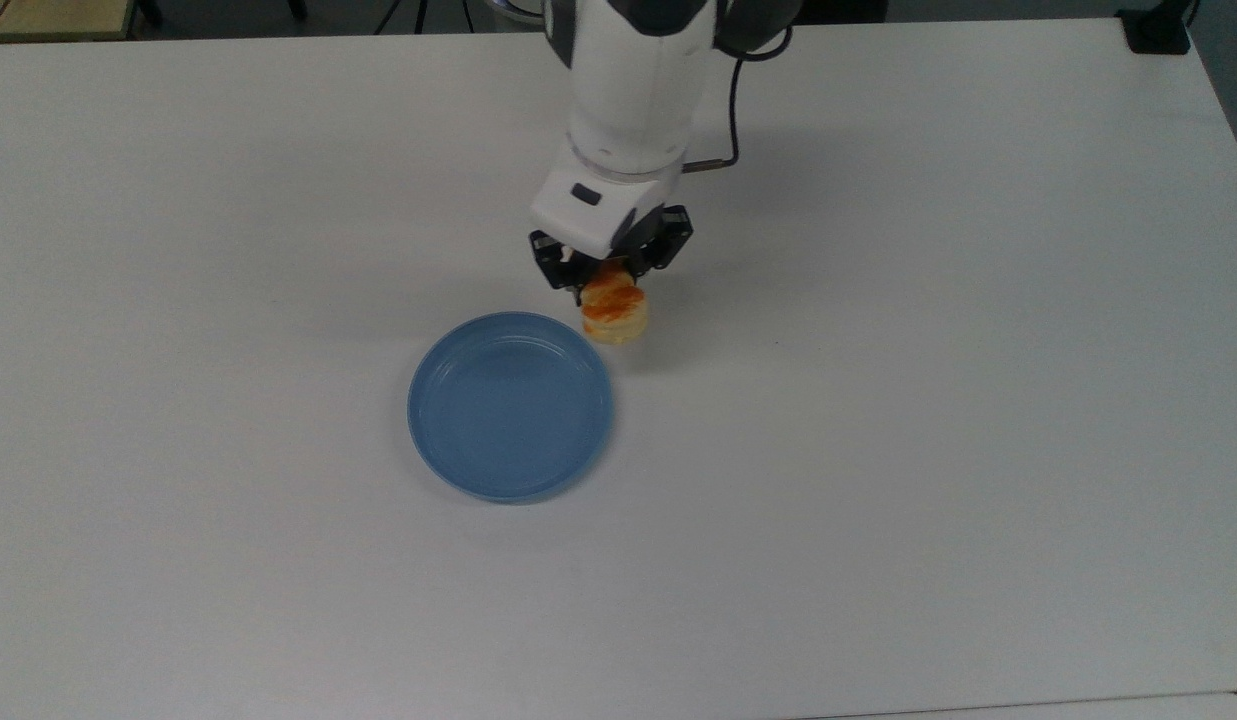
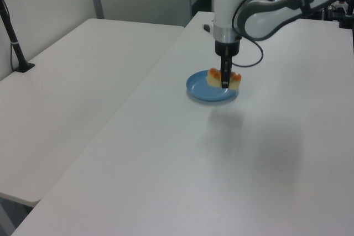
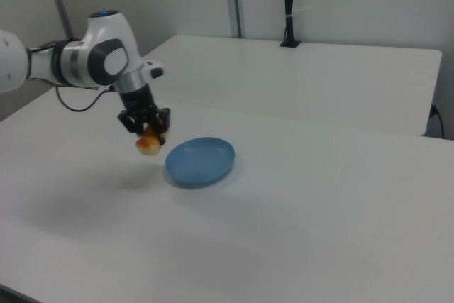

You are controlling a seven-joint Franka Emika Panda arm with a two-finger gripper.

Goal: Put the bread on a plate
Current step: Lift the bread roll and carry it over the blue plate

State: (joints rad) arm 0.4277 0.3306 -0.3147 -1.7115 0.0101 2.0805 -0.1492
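My gripper [image 1: 606, 285] is shut on the bread [image 1: 614, 311], a small pale-yellow loaf with glossy orange-brown bumps, and holds it in the air above the white table. The bread [image 3: 147, 144] hangs just off the rim of the round light-blue plate [image 1: 510, 404], at the plate's upper right in the top view. In the left view the bread [image 2: 223, 79] hangs in front of the plate [image 2: 202, 90], with one dark finger [image 2: 225, 74] across its middle. In the right view my gripper [image 3: 147, 133] is to the left of the plate [image 3: 200, 160]. The plate has nothing in it.
A long white table [image 1: 928, 400] carries the plate. A second white table [image 2: 66, 75] stands alongside on the left view's left, with a black post [image 2: 14, 42] on it. A black cable [image 1: 730, 110] hangs from the arm.
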